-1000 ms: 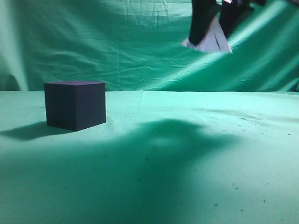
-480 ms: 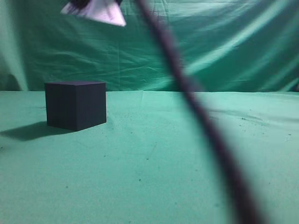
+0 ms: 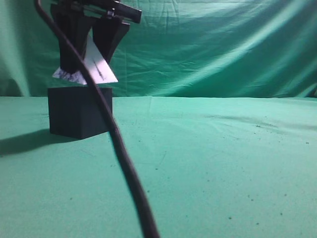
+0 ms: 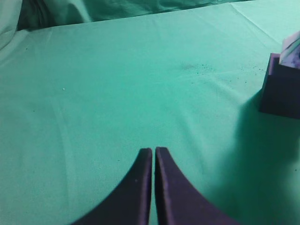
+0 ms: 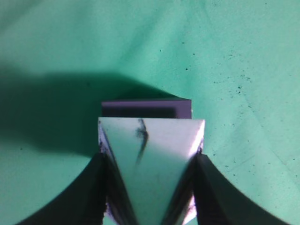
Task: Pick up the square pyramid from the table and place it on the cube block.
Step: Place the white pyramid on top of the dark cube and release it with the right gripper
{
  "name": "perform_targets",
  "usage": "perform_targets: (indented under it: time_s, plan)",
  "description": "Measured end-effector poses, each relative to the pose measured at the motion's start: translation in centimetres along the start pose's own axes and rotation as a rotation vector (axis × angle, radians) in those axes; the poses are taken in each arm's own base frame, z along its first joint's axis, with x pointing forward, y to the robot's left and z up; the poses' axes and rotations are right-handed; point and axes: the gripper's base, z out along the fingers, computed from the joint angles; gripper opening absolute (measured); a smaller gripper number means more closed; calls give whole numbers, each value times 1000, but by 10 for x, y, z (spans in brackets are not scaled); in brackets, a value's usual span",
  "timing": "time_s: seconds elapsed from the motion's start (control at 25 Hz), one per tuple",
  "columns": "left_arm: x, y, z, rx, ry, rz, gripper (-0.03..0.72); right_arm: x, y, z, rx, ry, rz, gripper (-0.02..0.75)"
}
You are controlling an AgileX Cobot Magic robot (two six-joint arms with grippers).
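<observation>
Sitting tilted in the upper left of the exterior frame, the square pyramid (image 3: 94, 67) is clenched between the two dark fingers of the right gripper (image 3: 89, 47), its pale base just over the top face of the cube block (image 3: 80, 112). Whether the base touches the cube or hangs a little above it cannot be told from this angle; the left edge of the base sits just inside the cube's left side. A dark streak marks the pyramid's lit face. In the right wrist view the pyramid (image 5: 151, 161) fills the lower centre, a black scribble running down its pale face, the gripper fingers (image 5: 96, 192) pressing on both slanted sides, and the cube's (image 5: 146, 108) dark top peeks out just beyond the pyramid's base edge.

The cube stands on the table (image 3: 213, 163), green cloth with scattered dark crumbs, casting a shadow toward the left edge. A blurred black cable (image 3: 119, 144) curves across the foreground from the upper left down to the bottom centre.

In the left wrist view the left gripper (image 4: 153, 154) sits at the bottom centre with its fingers pressed together, grasping nothing, above bare cloth; the cube (image 4: 281, 86) with a sliver of the pyramid (image 4: 291, 49) on top shows at the right edge.
</observation>
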Motion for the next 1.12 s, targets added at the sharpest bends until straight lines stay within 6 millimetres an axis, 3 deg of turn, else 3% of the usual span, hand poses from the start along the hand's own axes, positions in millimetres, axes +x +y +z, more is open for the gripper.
perform_targets:
  time_s: [0.68, 0.88, 0.96, 1.12]
  plan:
    - [0, 0, 0, 0, 0, 0, 0, -5, -2, 10, 7, -44, -1, 359]
    - [0, 0, 0, 0, 0, 0, 0, -6, -2, 6, 7, -42, -2, 637]
    - [0, 0, 0, 0, 0, 0, 0, -9, -2, -3, 3, -32, -5, 643]
    - [0, 0, 0, 0, 0, 0, 0, -24, -3, -38, 17, -103, 18, 643]
